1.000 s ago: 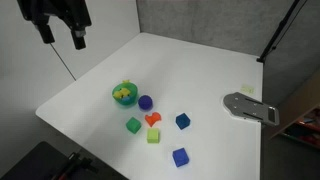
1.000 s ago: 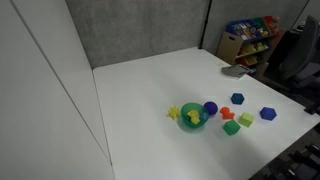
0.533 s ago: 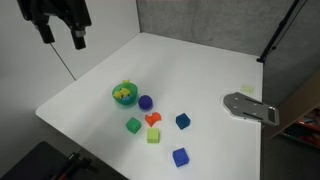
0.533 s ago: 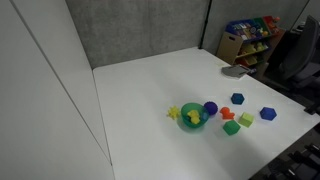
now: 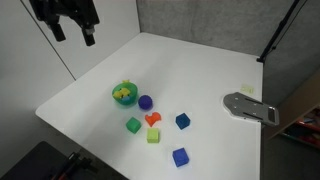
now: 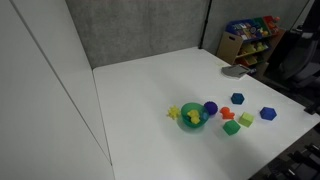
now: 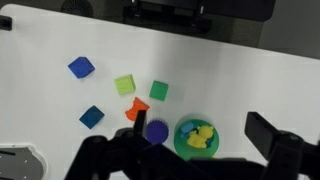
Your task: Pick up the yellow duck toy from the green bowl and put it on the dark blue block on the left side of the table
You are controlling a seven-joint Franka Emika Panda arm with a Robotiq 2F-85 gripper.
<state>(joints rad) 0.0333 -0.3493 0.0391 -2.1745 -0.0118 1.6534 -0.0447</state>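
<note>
Wrist view: duck [image 7: 203, 136] in bowl [image 7: 179, 141]

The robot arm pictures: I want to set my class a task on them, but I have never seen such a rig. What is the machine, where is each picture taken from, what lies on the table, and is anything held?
The machine is one robot arm ending in a gripper with two fingers. Two pictures come from cameras standing outside the robot. The third comes from a camera on its wrist, looking down past the fingers. On the white table sit a green bowl with a yellow duck toy inside, a purple ball, a dark blue block, a brighter blue cube, a green cube, a yellow-green cube and a red piece. The fingers are open, raised well clear of the toys, and hold nothing.
</note>
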